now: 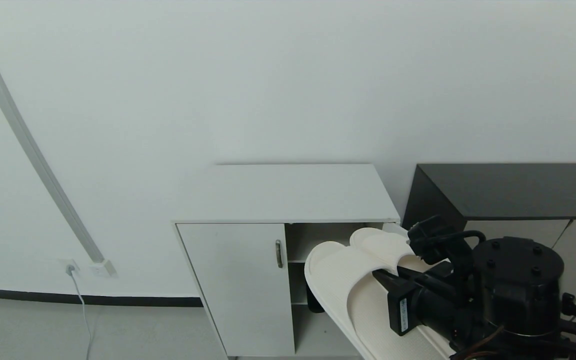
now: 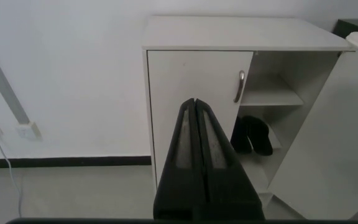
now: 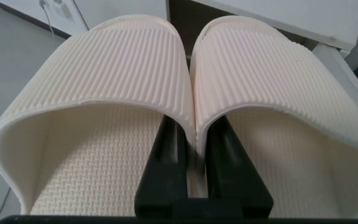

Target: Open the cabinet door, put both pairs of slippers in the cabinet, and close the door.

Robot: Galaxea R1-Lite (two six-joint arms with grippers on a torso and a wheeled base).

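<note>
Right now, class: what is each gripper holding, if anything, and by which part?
The right gripper holds the pair of white slippers, pinching their touching inner walls together at the openings. The left gripper is shut on nothing.

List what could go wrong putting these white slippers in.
1. The right gripper holds the white slippers only by their inner walls; one could slide out.
2. Side by side they look wide for the cabinet opening and may snag the open door.
3. Black slippers already sit inside; landing there could knock them.
</note>
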